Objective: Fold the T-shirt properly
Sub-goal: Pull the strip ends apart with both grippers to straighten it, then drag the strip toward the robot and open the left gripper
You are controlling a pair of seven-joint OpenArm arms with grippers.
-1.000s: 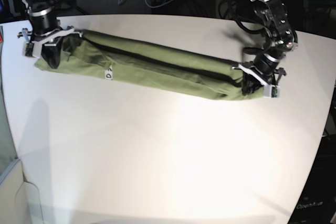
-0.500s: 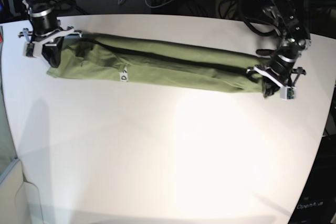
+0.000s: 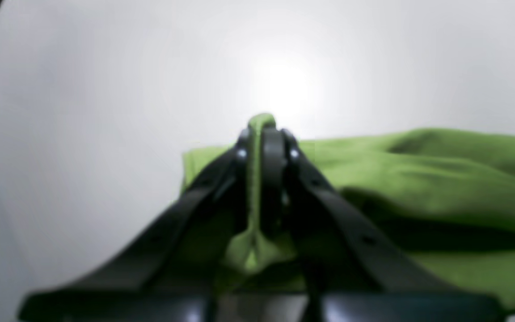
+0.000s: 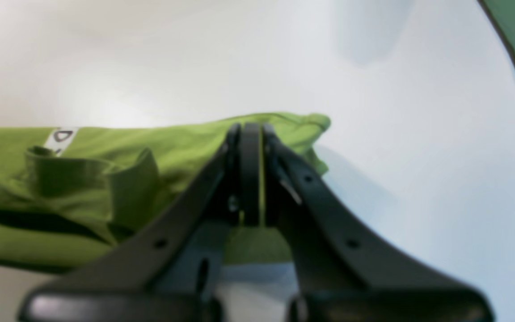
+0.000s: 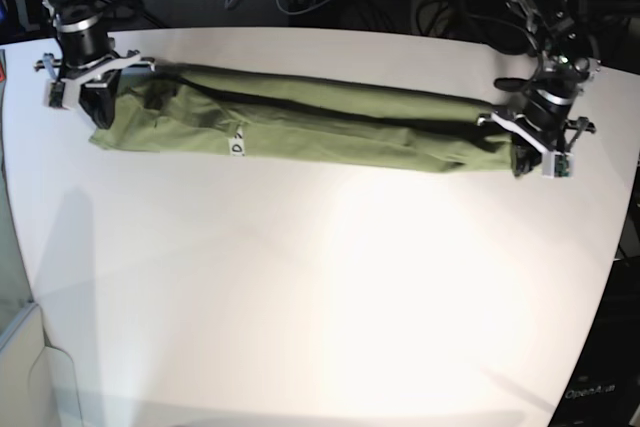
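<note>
Both grippers are clamped shut, one at each end of the T-shirt (image 5: 310, 127), but only the left one holds cloth. From where I stand at the base view, the left gripper (image 5: 532, 152) sits over on the right side of the table (image 5: 300, 297), its jaws pinched on the far right end of the garment. Its wrist view shows the grip up close: left gripper (image 3: 264, 134) with a thin ridge of green fabric squeezed between the dark fingers (image 3: 275, 152), a little tuft poking out above them.

At the other end, near the table's back left corner, the right gripper (image 5: 88, 97) hovers with its jaws shut above the shirt's left end. Close up, the right gripper (image 4: 251, 134) holds nothing, the cloth edge showing just past the tips.

Between the two, the shirt lies stretched in a long, narrow band across the back half of the white table (rolled or folded lengthwise, with dark creases running along it). A small white tag (image 5: 237, 148) shows on the front edge, left of the middle; it also shows in the right wrist view (image 4: 62, 136).
</note>
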